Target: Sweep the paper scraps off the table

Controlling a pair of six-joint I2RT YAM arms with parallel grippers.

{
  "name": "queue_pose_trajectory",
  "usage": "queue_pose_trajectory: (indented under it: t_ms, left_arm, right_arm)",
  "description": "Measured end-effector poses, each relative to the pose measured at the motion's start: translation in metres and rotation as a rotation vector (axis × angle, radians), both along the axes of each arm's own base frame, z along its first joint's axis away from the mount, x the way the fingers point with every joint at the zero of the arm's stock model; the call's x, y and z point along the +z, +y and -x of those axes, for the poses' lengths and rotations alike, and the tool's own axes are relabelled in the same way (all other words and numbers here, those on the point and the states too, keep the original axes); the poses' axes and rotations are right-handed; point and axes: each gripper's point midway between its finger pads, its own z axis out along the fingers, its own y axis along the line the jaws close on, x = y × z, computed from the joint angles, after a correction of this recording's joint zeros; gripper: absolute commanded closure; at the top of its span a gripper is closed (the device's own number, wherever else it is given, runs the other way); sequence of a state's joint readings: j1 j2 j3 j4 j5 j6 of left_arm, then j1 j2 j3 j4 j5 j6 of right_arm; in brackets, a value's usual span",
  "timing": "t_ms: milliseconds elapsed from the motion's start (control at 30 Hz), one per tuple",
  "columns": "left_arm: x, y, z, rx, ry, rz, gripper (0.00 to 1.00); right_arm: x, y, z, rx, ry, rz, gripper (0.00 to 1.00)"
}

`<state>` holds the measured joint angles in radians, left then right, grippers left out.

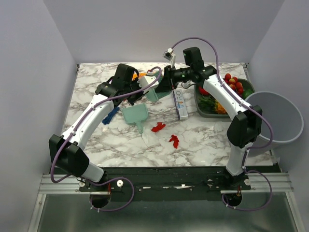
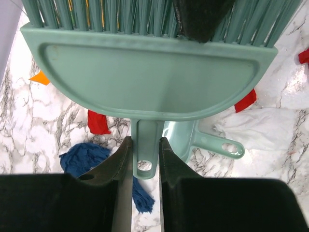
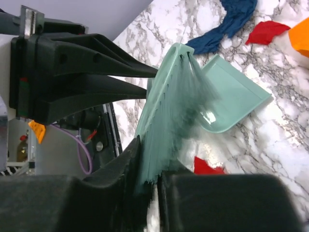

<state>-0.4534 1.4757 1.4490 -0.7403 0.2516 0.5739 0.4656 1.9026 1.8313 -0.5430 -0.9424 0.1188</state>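
Note:
A mint-green hand brush (image 2: 145,82) hangs above the marble table (image 1: 96,140), and my left gripper (image 2: 145,141) is shut on its handle. My right gripper (image 3: 150,162) is closed on the brush's bristles (image 3: 169,125) from the opposite side. In the top view the two grippers, left (image 1: 145,86) and right (image 1: 166,83), meet at the brush (image 1: 152,93). Below it lies the matching dustpan (image 1: 134,116). Red paper scraps (image 1: 158,127) (image 1: 174,141) lie in front of the dustpan. A blue scrap (image 1: 111,116) lies left of it.
A white crumpled sheet (image 2: 260,128) lies by the dustpan handle. A long white box (image 1: 179,104) sits right of the brush, then a tray of vegetables (image 1: 199,107) and red fruit (image 1: 234,84). A grey bin (image 1: 280,121) stands off the right edge. An orange bag (image 1: 140,76) lies behind the left gripper.

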Motion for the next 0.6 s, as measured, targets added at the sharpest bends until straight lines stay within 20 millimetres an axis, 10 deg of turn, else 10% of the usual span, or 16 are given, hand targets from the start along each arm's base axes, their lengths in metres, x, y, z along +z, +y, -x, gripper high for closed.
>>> queue_pose_trajectory:
  t_ms: [67, 300, 600]
  left_arm:
    - [0.0, -0.001, 0.0, 0.005, 0.004, 0.007, 0.64]
    - [0.017, -0.005, -0.001, 0.093, 0.017, 0.125, 0.08]
    - [0.088, 0.034, -0.042, 0.328, 0.196, 0.787, 0.01]
  right_arm:
    - [0.002, 0.001, 0.002, 0.014, 0.002, -0.011, 0.99]
    - [0.012, -0.01, -0.005, 0.014, 0.009, -0.063, 0.99]
    - [0.042, -0.061, -0.021, 0.008, 0.086, -0.203, 0.99]
